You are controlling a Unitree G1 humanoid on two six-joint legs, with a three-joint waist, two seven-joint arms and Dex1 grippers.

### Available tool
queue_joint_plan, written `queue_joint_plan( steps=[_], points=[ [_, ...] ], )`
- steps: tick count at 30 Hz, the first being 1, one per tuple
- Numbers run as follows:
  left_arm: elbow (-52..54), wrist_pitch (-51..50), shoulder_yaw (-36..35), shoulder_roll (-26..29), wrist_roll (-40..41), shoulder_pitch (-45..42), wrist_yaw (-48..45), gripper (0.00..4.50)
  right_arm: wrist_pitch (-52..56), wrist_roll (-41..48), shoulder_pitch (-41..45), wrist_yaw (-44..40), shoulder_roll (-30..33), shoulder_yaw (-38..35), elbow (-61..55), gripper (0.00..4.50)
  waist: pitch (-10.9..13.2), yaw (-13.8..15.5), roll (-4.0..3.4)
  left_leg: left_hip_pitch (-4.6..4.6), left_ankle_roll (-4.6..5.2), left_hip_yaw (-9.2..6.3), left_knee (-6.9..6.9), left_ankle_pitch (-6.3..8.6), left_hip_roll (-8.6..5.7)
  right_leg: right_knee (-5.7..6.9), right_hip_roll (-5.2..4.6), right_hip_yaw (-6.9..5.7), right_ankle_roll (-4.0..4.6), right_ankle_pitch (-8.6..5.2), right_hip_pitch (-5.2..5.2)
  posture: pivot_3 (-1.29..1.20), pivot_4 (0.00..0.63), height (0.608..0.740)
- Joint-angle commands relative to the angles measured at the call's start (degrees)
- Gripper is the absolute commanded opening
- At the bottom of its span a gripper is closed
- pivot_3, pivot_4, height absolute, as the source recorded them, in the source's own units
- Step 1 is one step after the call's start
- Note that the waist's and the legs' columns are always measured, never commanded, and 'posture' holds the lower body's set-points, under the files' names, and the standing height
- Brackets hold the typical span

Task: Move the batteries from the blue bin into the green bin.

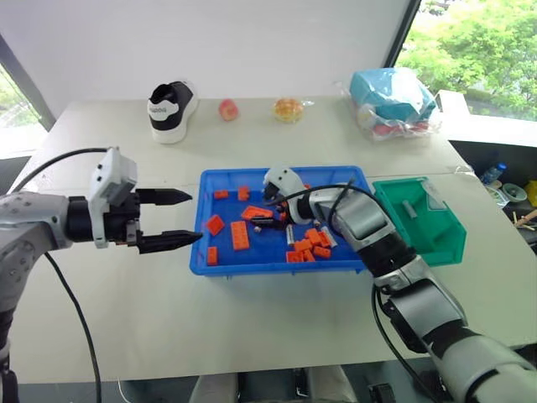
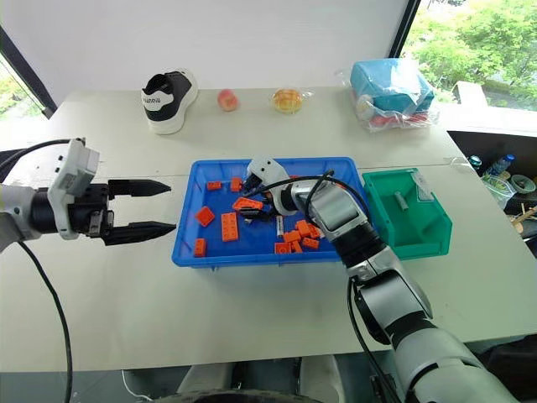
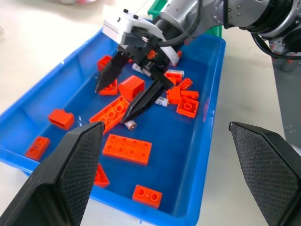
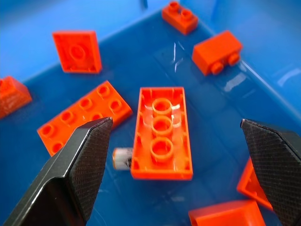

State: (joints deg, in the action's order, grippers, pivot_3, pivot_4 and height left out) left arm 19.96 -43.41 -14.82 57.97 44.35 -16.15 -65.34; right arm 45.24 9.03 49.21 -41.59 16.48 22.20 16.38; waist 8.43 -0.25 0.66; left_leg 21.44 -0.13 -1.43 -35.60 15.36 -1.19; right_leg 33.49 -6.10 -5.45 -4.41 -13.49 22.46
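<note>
The blue bin point(image 1: 277, 269) sits mid-table, holding several orange bricks and a few batteries. One battery point(image 3: 130, 125) lies at the tip of my right gripper point(image 3: 111, 105), which is open and low inside the bin with nothing between its fingers. In the right wrist view that battery point(image 4: 122, 158) peeks out from beside an upturned orange brick point(image 4: 162, 134) lying between the open fingers. Another battery point(image 1: 289, 233) lies among the bricks. The green bin point(image 1: 419, 220) stands right of the blue one with a battery point(image 2: 401, 200) inside. My left gripper point(image 1: 195, 217) hovers open and empty just left of the blue bin.
At the back of the table are a black-and-white shoe point(image 1: 171, 109), a peach point(image 1: 228, 109), a wrapped bun point(image 1: 288, 109) and a blue package in a plastic bag point(image 1: 393, 101). The table's right edge runs just past the green bin.
</note>
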Motion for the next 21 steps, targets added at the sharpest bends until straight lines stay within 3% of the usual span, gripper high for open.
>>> queue_joint_plan(
  steps=[1, 2, 5, 10, 16, 21],
  points=[
    [1.23, 0.89, -0.95, 0.44, 0.27, -0.32, -0.01, 4.46, -1.83, -1.03, 0.19, -0.42, -0.78, -0.29, -0.46, 4.49, 0.0, -0.3, 0.01, -0.01, 0.0, -0.01, 0.0, 0.0, 0.0, 0.0, 0.0, 0.0, 0.0, 0.0, 0.0, 0.0, 0.15, 0.727],
    [1.19, 0.91, -0.88, 0.38, 0.21, -0.41, 0.12, 4.46, -2.23, -1.36, 0.16, -0.19, -1.08, -0.41, 0.15, 4.49, 0.0, -0.42, 0.0, -0.01, 0.0, -0.02, 0.0, 0.0, 0.0, 0.0, 0.01, 0.0, 0.0, 0.0, -0.01, 0.0, 0.15, 0.727],
    [1.62, 0.74, -0.53, 0.03, 0.3, -0.68, 0.79, 4.5, -3.08, -1.82, 0.25, 0.0, -1.97, -1.0, 1.65, 3.62, 0.0, -0.52, 0.0, -0.02, 0.0, -0.02, 0.01, 0.0, 0.01, 0.03, 0.02, 0.0, -0.01, 0.0, -0.01, 0.0, 0.15, 0.727],
    [1.73, 0.7, -0.36, -0.09, 0.45, -0.72, 1.08, 4.5, -3.59, -2.58, -0.32, -0.77, -2.2, -0.71, 1.77, 1.16, 0.0, -0.44, 0.0, -0.02, -0.02, -0.02, -0.01, -0.01, 0.01, 0.06, 0.02, 0.01, -0.02, 0.01, -0.01, 0.0, 0.15, 0.727],
    [1.07, 0.94, -0.19, -0.07, 0.07, -0.91, 1.29, 4.5, -1.87, -1.29, -0.82, -2.46, -0.77, -1.99, -1.88, 1.16, 0.0, -0.48, 0.0, -0.04, -0.02, -0.03, 0.0, -0.01, 0.01, 0.06, 0.02, 0.01, -0.02, 0.01, -0.01, 0.0, 0.15, 0.727],
    [1.17, 0.99, -0.06, -0.29, 0.02, -0.77, 1.77, 4.5, -2.79, -2.06, -1.17, -3.25, 4.91, -4.76, -3.31, 1.16, 0.01, -0.21, -0.01, -0.03, -0.02, -0.03, -0.03, -0.01, 0.0, 0.05, 0.01, 0.01, -0.02, 0.0, -0.02, 0.0, 0.15, 0.727]
  ],
)
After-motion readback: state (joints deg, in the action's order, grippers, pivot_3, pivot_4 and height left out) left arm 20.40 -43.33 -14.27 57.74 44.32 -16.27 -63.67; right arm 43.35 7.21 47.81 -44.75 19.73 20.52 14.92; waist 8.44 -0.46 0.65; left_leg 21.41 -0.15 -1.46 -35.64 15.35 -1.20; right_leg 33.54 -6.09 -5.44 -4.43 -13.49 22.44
